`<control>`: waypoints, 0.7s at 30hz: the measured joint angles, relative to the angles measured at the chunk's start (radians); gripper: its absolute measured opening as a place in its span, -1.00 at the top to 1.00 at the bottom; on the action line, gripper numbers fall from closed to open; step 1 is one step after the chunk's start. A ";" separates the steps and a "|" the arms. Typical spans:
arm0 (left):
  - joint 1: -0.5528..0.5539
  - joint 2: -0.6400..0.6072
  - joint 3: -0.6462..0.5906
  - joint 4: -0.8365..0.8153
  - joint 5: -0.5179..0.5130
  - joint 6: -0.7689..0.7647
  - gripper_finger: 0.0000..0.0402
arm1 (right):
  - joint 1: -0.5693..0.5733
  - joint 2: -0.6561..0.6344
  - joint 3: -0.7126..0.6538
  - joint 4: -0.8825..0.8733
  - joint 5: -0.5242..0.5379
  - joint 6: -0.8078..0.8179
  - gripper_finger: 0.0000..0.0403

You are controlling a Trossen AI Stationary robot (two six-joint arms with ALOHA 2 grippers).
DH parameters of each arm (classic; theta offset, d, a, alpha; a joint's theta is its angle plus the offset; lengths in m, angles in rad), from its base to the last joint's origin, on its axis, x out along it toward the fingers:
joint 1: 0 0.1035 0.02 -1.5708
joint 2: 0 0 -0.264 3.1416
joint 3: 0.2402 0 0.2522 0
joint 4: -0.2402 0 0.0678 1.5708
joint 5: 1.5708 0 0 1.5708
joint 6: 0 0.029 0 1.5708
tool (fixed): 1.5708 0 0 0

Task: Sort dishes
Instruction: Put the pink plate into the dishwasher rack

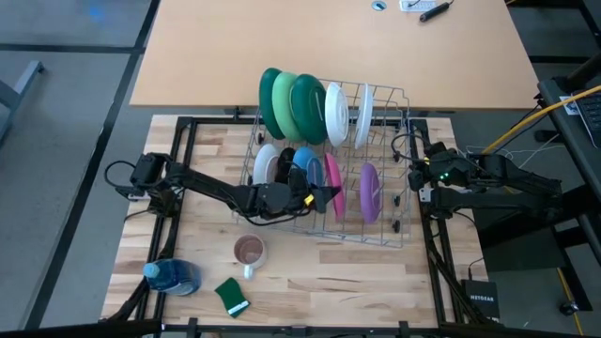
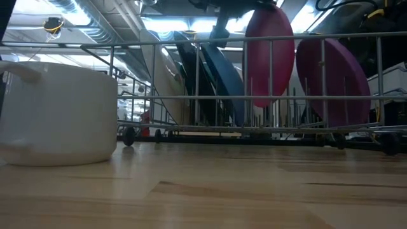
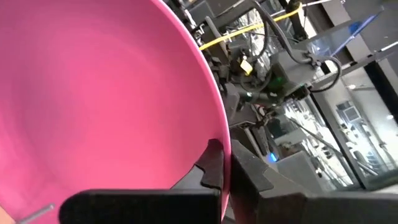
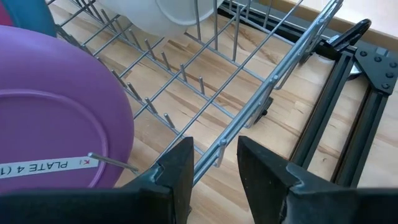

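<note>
Dishes stand on edge in the wire rack (image 1: 331, 164) at the centre of my table (image 1: 310, 291). Along its 12 o'clock side sit two dark green plates with a light green plate between them and two white plates (image 1: 335, 115). Along the 6 o'clock row I see a white plate (image 1: 266, 164), a black one, a blue plate (image 1: 306, 164), the pink plate (image 1: 332, 180) and the purple plate (image 1: 369, 191).

My left arm reaches in from 9 o'clock, stretched low across the table with its elbow near the table's left edge and the wrist inside the rack. My left gripper (image 1: 324, 197) is clamped on the rim of the pink plate, one dark finger (image 3: 211, 168) on each face, as the left wrist view shows. In the low view that plate hangs higher than the purple one beside it, its lower edge above the rack floor.

My right arm is folded at 3 o'clock, outside the rack. My right gripper (image 4: 214, 165) has its fingers apart and holds nothing; it sits just over the rack's outer wire rail, with the purple plate close by inside.

Toward 6 o'clock of the rack lie a mug (image 1: 250, 252), a green sponge (image 1: 231, 297) and a blue bottle (image 1: 174, 276).
</note>
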 joint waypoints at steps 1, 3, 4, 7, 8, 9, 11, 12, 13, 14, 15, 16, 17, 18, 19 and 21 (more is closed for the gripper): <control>-0.007 0.000 0.000 0.001 0.000 0.001 1.00 | 0.000 0.000 0.000 0.000 0.004 0.000 0.37; -0.022 0.000 0.000 0.004 0.004 -0.002 1.00 | 0.000 0.000 0.000 0.000 0.007 0.000 0.37; -0.030 0.000 0.000 0.008 0.009 -0.004 1.00 | 0.000 0.000 0.000 0.000 0.007 0.000 0.37; -0.051 -0.001 0.000 0.009 0.013 -0.009 1.00 | 0.000 0.000 0.000 0.000 0.008 0.000 0.37; -0.056 -0.001 0.000 0.009 0.012 -0.015 1.00 | 0.000 0.000 0.000 0.000 0.007 0.000 0.37; -0.060 -0.001 0.000 0.009 0.011 -0.018 1.00 | 0.000 0.000 0.000 0.000 0.007 0.000 0.37; -0.060 -0.001 0.000 0.021 0.010 -0.014 1.00 | 0.000 0.000 0.000 0.000 0.007 0.000 0.37; -0.059 -0.001 0.000 0.027 0.009 -0.007 1.00 | 0.000 0.000 0.000 0.000 0.007 0.000 0.37; -0.055 -0.001 0.000 0.030 0.008 -0.001 1.00 | 0.000 0.000 0.000 0.000 0.007 0.000 0.37; -0.050 -0.002 0.000 0.033 0.009 0.000 1.00 | 0.000 0.000 0.000 0.001 0.007 0.000 0.37; -0.044 -0.002 0.000 0.033 0.010 -0.001 1.00 | 0.000 0.000 0.000 0.001 0.007 0.000 0.37; -0.037 -0.002 0.000 0.033 0.014 -0.001 1.00 | 0.000 0.000 0.000 0.001 0.007 0.000 0.37; -0.029 -0.002 0.000 0.035 0.023 -0.001 1.00 | 0.000 0.000 0.000 0.001 0.007 0.000 0.37; -0.021 -0.002 0.000 0.036 0.036 -0.004 1.00 | 0.000 0.000 0.000 0.001 0.007 0.000 0.37; -0.013 -0.002 0.001 0.038 0.046 -0.006 1.00 | 0.000 0.000 0.000 0.001 0.007 0.000 0.37; -0.002 -0.002 0.001 0.044 0.063 -0.008 1.00 | 0.000 0.000 0.000 0.001 0.007 0.000 0.37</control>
